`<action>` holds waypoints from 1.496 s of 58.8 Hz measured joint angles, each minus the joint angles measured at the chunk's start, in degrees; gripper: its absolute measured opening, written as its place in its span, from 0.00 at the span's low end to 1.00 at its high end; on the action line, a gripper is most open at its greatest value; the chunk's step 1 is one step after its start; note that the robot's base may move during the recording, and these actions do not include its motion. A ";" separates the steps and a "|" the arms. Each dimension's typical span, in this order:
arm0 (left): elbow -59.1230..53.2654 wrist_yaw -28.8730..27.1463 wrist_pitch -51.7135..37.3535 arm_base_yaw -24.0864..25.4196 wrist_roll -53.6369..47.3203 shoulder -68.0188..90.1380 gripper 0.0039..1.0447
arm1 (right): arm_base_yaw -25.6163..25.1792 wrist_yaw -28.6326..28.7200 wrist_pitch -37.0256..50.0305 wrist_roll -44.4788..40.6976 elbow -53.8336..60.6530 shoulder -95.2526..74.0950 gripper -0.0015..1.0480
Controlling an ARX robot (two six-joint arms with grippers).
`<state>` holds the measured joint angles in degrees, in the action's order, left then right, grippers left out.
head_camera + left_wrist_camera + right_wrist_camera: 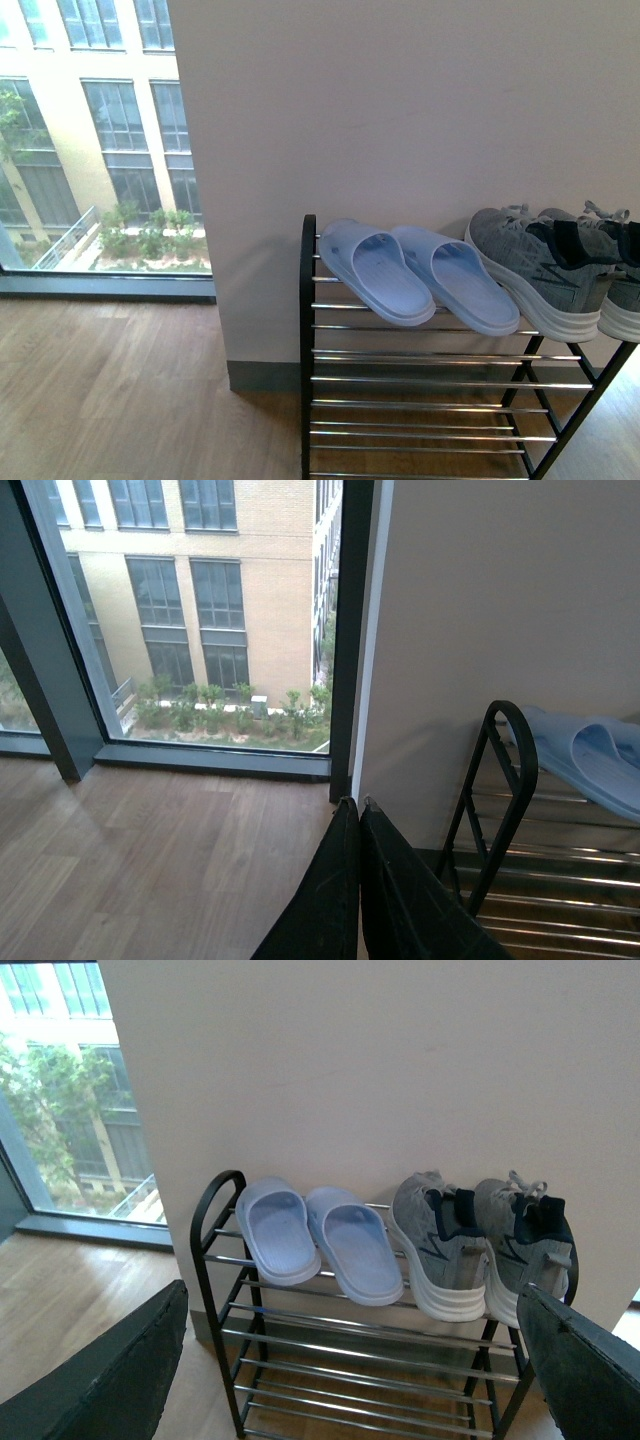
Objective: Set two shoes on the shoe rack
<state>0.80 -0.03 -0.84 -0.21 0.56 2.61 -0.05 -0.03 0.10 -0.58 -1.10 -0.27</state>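
Both sneakers (480, 1250) sit on the rack's (215, 1260) top tier beside blue slippers (315, 1240); no writing readable. Left gripper (360, 810) pressed together, right gripper (350, 1360) spread.

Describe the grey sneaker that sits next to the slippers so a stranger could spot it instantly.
Find the low black metal shoe rack with chrome bars against the pale wall. On its top tier, the grey knit sneaker with a thick white sole stands just beside the pair of light blue plastic slippers. Its twin sneaker sits at the rack's end, touching no slipper.

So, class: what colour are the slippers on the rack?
Pale blue; the slippers show best in the right wrist view.
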 joint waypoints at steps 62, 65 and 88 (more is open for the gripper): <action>0.00 0.02 0.85 0.04 -0.13 -1.68 0.91 | 0.00 0.00 0.00 0.00 0.00 -0.02 0.91; 0.00 0.04 0.85 0.04 -0.13 -1.68 0.91 | 0.00 0.00 0.00 0.00 0.00 0.00 0.91; 0.00 0.04 0.85 0.04 -0.15 -1.68 0.91 | 0.00 -0.02 -0.02 0.02 0.00 0.00 0.91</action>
<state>0.80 0.01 0.01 -0.16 0.40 0.93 -0.05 -0.05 0.08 -0.56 -1.10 -0.27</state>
